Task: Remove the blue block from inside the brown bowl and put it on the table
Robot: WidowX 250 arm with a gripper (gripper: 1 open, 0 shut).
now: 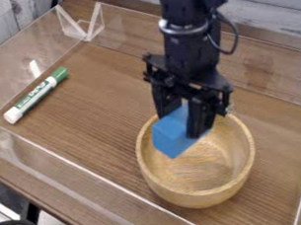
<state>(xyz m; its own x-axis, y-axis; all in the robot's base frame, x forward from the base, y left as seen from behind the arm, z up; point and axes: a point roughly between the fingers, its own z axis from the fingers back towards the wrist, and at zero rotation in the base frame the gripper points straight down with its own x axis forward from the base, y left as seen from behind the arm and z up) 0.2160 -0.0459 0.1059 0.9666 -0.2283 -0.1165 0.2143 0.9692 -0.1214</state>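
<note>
The blue block (174, 137) hangs in my gripper (190, 127), whose black fingers are shut on its upper part. The block is lifted above the hollow of the brown bowl (199, 184), its lower corner about level with the near rim. The bowl is a round light-wood dish standing at the near right of the table (104, 84), a brown wood-grain top. The black arm comes down from the top of the view and points straight down over the bowl.
A green and white marker (35, 93) lies at the left of the table. A clear acrylic stand (82, 23) sits at the back left. Low clear walls (18, 146) edge the table on the left and near sides.
</note>
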